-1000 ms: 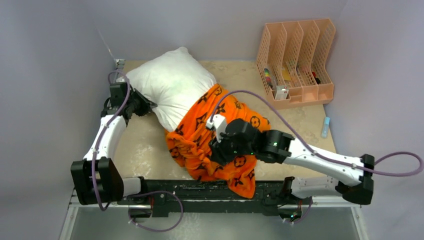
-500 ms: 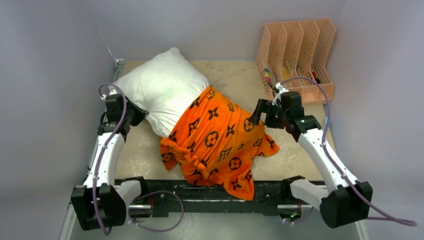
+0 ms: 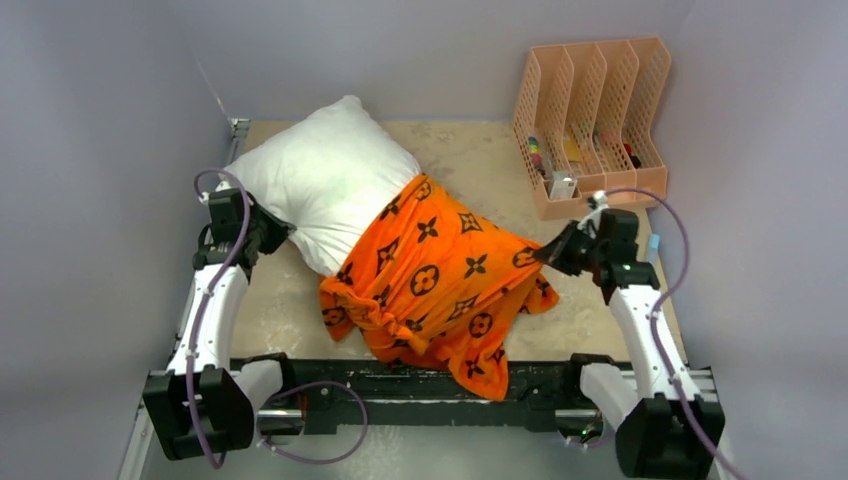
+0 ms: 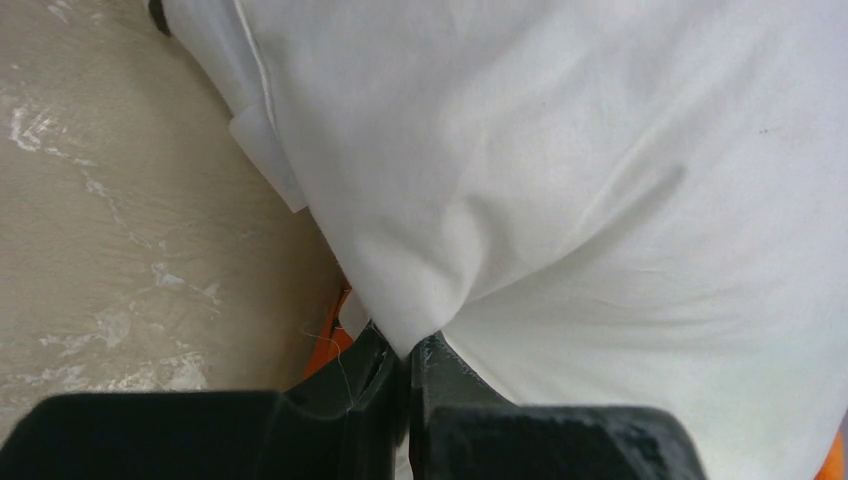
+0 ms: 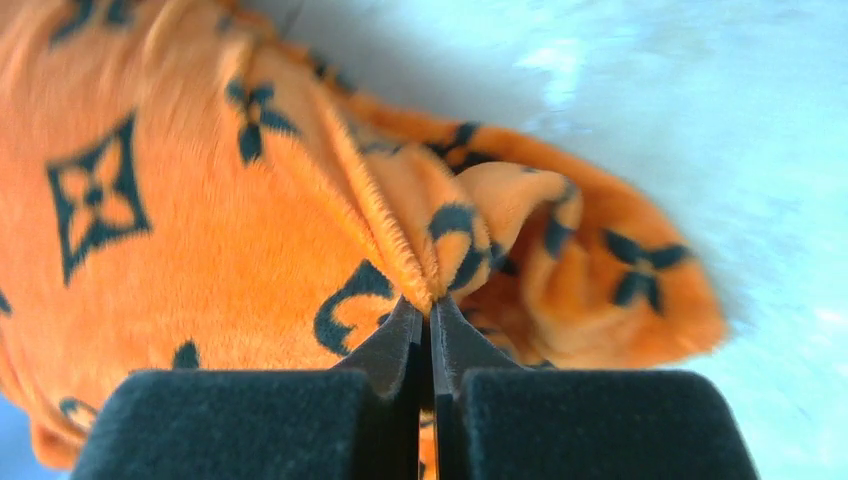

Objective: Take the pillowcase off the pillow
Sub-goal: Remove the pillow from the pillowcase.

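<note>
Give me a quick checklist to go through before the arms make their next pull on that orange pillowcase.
1. The left hand is shut on a pinch of the pillow: ok.
2. The right hand is shut on a fold of the pillowcase: ok.
3. Only pillowcase in the right hand, no pillow fabric: ok.
4. The pillowcase is off the pillow: not ok, it covers the near end.
5. The file rack stands apart from the right hand: ok.
</note>
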Tool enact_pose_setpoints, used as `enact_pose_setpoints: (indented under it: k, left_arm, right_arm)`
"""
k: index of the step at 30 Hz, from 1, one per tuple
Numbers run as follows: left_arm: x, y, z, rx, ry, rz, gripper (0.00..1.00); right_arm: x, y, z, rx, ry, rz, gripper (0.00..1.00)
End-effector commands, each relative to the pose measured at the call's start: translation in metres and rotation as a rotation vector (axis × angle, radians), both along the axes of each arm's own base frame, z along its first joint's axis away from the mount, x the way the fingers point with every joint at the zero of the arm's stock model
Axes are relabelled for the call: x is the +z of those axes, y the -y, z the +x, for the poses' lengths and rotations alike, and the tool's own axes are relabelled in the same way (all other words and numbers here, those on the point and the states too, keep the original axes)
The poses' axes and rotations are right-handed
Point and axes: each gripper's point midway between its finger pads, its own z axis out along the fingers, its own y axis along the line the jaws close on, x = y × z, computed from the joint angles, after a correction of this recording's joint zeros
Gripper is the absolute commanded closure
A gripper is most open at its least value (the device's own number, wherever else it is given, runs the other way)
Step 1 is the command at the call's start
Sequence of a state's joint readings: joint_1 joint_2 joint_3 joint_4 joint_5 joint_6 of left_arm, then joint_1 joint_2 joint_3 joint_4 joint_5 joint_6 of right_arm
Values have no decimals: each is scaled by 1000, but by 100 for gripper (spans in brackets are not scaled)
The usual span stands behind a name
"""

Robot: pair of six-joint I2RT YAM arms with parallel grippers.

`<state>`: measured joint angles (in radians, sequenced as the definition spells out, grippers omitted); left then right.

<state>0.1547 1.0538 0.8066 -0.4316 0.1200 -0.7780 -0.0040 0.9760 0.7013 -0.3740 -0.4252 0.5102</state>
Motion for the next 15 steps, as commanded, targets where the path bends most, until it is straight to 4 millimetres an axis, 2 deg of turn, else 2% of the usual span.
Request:
enact_pose_setpoints:
  k: [1,6,8,10,12,14,15]
  left_arm:
    - [18,-59,8,202,25,88,100]
    - [23,-75,10,242,23,95,100]
    - [22,-80,8,247,17,88,100]
    - [20,-83,6,248,16,76,100]
    - [22,-79,5,219,27,60,100]
    - [30,-68,11,158,79,30,100]
    - [34,-60,14,115,105,8,100]
  right_arm:
    - [-22,102,-24,-444,-151,-168,100]
    - [11,135,-26,-683,-85,-139,100]
    - [16,150,-27,-765,-74,-168,100]
    - [21,154,-26,-806,-70,-148,100]
    - [36,141,-5,-691,41,-90,100]
    - [54,102,19,-434,163,47,98]
    - [64,76,22,-244,215,115,77]
